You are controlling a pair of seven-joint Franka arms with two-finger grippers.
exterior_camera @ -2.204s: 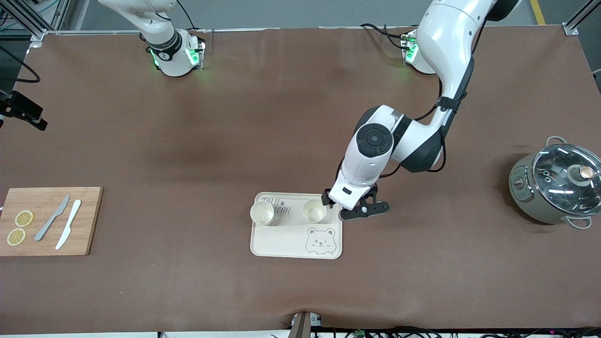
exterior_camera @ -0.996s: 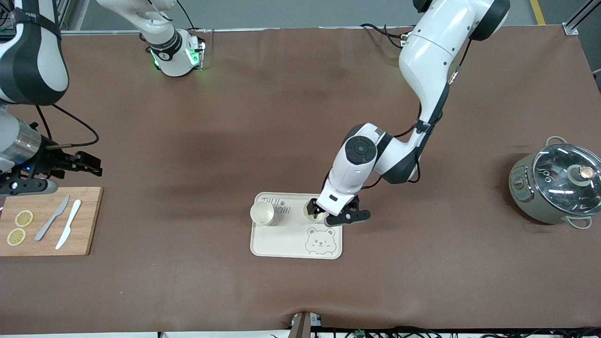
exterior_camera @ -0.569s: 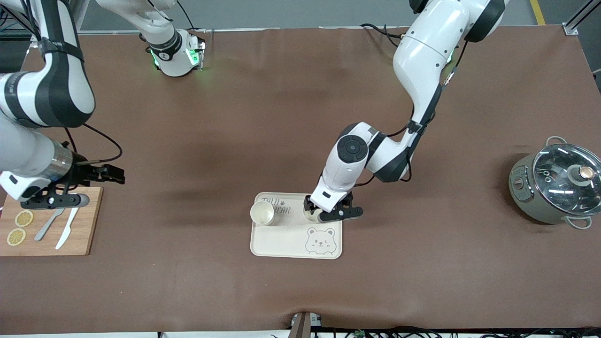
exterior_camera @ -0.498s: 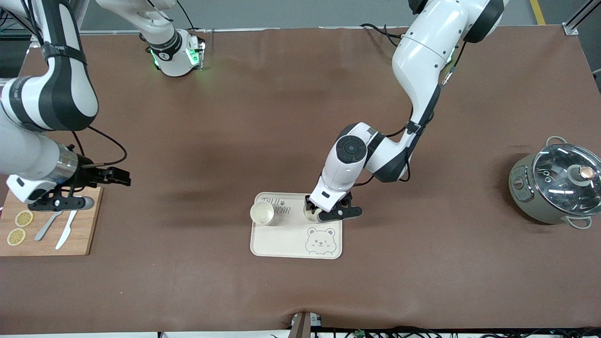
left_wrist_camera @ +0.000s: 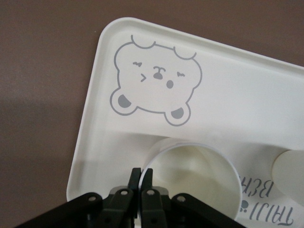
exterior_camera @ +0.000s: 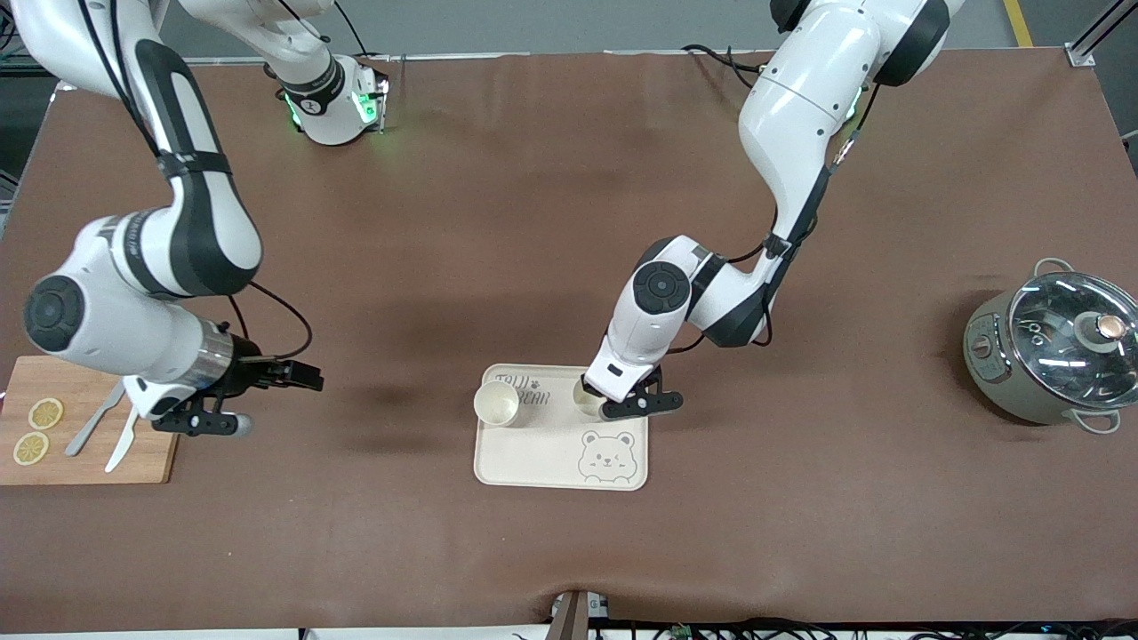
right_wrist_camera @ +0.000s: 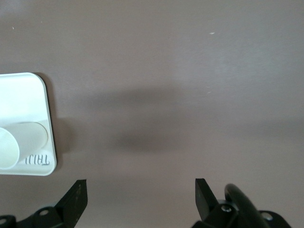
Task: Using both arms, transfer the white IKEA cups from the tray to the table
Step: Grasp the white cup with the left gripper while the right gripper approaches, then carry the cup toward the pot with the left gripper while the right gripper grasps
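Observation:
Two white IKEA cups stand upright on the cream bear tray point(exterior_camera: 533, 453). One cup point(exterior_camera: 496, 404) stands free at the tray corner toward the right arm's end. My left gripper point(exterior_camera: 597, 402) is shut on the rim of the other cup point(exterior_camera: 581, 399), which its hand mostly hides. In the left wrist view the fingers point(left_wrist_camera: 135, 179) pinch that cup's point(left_wrist_camera: 194, 183) wall, and the free cup point(left_wrist_camera: 290, 171) shows at the edge. My right gripper point(exterior_camera: 302, 378) is open and empty over bare table between the cutting board and the tray. Its wrist view point(right_wrist_camera: 140, 194) shows the tray point(right_wrist_camera: 23, 99) and the free cup point(right_wrist_camera: 21, 142).
A wooden cutting board point(exterior_camera: 53, 462) with two lemon slices point(exterior_camera: 44, 413) and two knives point(exterior_camera: 129, 436) lies at the right arm's end. A grey-green pot with a glass lid point(exterior_camera: 1049, 356) stands at the left arm's end.
My left gripper moved over the cup on the tray and shut on its rim. My right arm swung in from its end of the table toward the tray, gripper open.

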